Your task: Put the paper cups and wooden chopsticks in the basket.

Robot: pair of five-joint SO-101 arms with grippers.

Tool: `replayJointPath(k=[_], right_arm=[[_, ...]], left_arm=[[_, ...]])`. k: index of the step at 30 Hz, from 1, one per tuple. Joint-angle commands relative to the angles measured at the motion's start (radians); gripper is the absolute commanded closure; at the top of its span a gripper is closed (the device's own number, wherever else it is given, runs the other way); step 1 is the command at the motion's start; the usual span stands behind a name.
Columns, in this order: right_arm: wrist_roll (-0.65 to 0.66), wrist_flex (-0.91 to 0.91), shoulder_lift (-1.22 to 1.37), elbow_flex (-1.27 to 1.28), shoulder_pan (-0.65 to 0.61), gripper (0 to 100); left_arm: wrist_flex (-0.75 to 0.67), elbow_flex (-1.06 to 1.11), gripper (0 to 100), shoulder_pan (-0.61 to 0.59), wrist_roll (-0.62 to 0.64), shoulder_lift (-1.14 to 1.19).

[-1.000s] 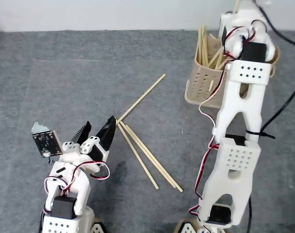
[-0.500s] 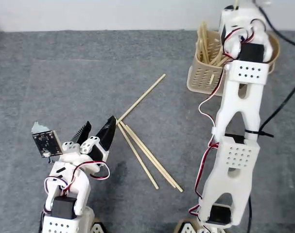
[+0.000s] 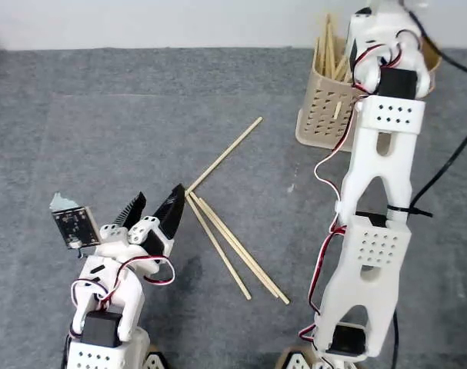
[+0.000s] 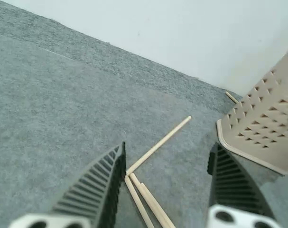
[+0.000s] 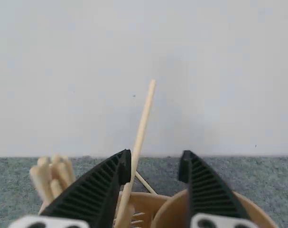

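Pale, unvarnished wooden chopsticks (image 3: 235, 246) lie dull and bare on the rough, matt grey carpet-like cloth (image 3: 102, 138) that covers the table. The basket (image 3: 324, 111) is beige plastic, perforated, smooth with a faint sheen. The upright chopstick (image 5: 143, 118) in it is the same raw wood. The arms (image 3: 375, 246) have shells of matt white plastic. The left gripper (image 4: 168, 147) and right gripper (image 5: 156, 153) carry ridged black plastic fingers. A paper cup (image 5: 253, 219) looks tan, smooth and dull. The wall (image 5: 144, 47) is smooth, matt white.
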Motion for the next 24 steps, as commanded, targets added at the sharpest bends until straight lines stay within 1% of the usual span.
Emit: replayJointPath(k=[1,6,9,13,17,24], right_arm=[[-0.011,0.054,-0.061,-0.084,-0.012,77.9],[-0.003,0.199,-0.085,-0.169,-0.015,83.8],[0.009,0.315,-0.101,-0.235,-0.008,85.1],[0.071,0.472,-0.117,-0.313,-0.005,85.2],[0.081,0.625,-0.127,-0.371,0.004,85.2],[0.086,0.869,-0.136,-0.463,-0.025,85.2]], left_arm=[[-0.023,-0.005,73,0.011,-0.008,-0.014],[-0.023,-0.005,73,0.011,-0.008,-0.014],[-0.023,-0.005,73,0.009,-0.008,-0.014],[-0.023,-0.005,73,0.008,-0.008,-0.014],[-0.023,-0.005,73,0.005,-0.008,-0.014],[-0.023,-0.005,73,0.003,-0.008,-0.015]])
